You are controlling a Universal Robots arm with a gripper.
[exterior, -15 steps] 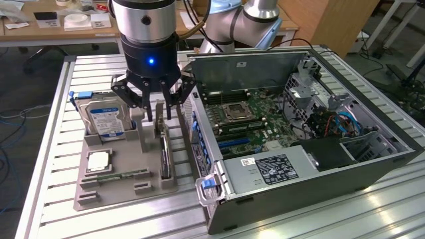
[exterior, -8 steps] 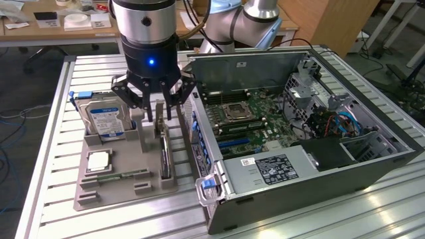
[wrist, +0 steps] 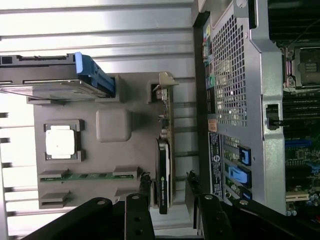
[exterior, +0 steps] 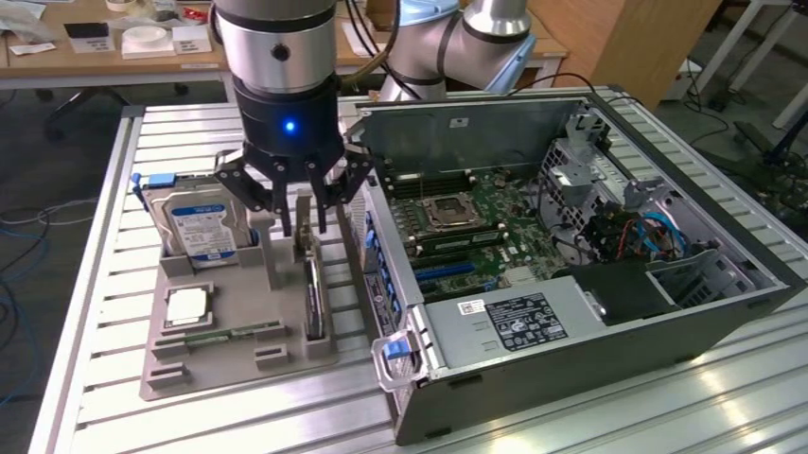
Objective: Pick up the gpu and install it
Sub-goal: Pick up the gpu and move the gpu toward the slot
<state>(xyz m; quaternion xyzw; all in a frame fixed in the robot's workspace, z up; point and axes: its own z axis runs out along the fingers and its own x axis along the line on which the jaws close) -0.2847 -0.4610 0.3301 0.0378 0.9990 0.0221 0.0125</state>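
Directly above the upright gpu (exterior: 312, 293), vertical arm (exterior: 280, 57) with pincer (exterior: 309, 222) partly open, empty.

The gripper (exterior: 305, 230) is showing matte black, with a blue light (exterior: 290, 125) glowing above it. The gpu (exterior: 312, 284) is looking near-black, its end bracket (wrist: 165, 82) showing pale silver. The tray (exterior: 227, 357) is showing plain grey. At ten o'clock on the tray in the exterior view, the hard drive (exterior: 196, 227) is wearing a blue-and-white label over silver. The memory stick (exterior: 234, 331) is showing green. At three o'clock from the gpu, the motherboard (exterior: 486, 213) is showing green inside the dark grey case (exterior: 707, 326). The table (exterior: 189, 416) is gleaming silver in parallel ribs.
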